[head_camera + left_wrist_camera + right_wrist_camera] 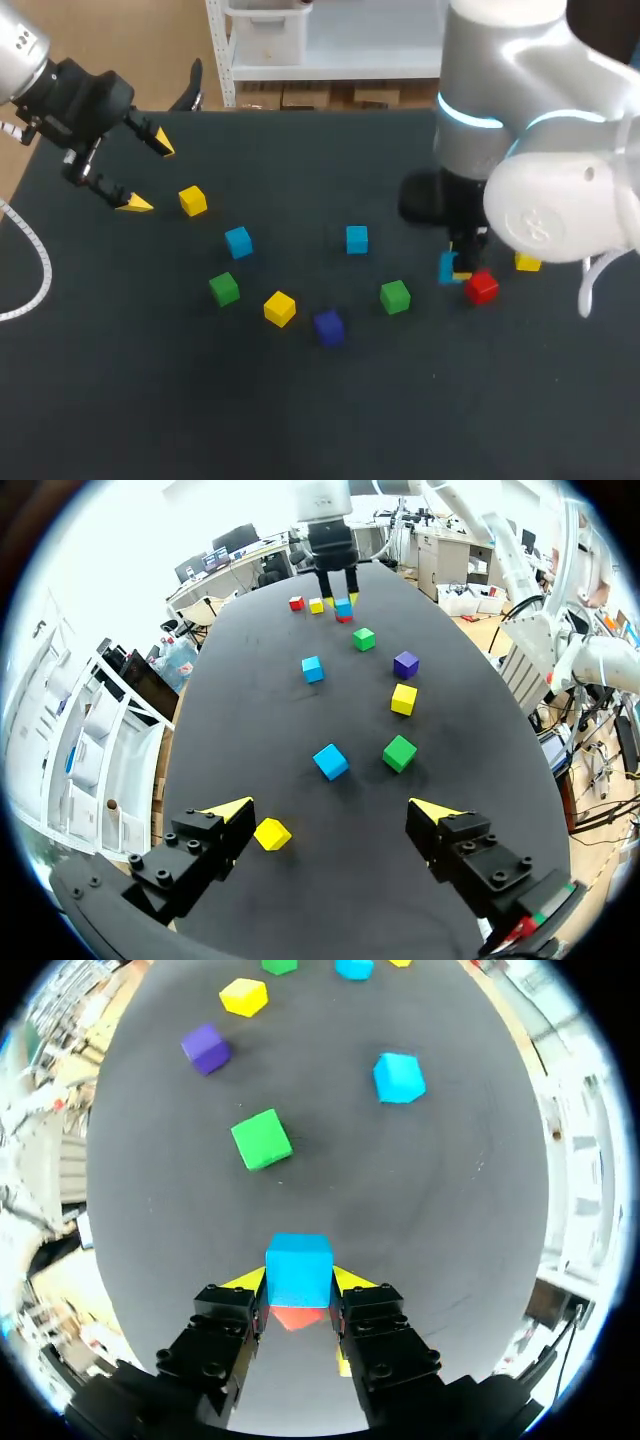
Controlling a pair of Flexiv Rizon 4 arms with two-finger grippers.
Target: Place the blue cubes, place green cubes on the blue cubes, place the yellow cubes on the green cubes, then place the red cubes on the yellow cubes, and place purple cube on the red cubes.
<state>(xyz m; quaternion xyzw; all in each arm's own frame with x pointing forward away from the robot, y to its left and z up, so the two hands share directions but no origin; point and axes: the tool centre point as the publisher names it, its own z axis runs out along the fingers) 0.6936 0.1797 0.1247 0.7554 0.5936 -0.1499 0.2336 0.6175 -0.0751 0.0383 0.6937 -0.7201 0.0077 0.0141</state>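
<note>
Blue cube, clamped in right gripper

Head view looks down; wrist views cross the table low.

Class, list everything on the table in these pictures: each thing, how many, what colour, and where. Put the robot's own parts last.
Blue cubes: 3, blue; left blue cube, middle blue cube, held blue cube in the right gripper.
Green cubes: 2, green; left green cube, right green cube near the right gripper.
Yellow cubes: 3, yellow; left yellow cube by the left gripper, middle yellow cube beside the purple cube, right yellow cube past the right gripper.
Red cubes: 2, red; near red cube below the held blue cube, far red cube beside the right yellow cube.
Purple cube: 1, purple; front middle.
Table: 1, black.
Left gripper: 1, yellow-tipped fingers; open, at the table's left.
Right gripper: 1, same; shut on the held blue cube.
</note>
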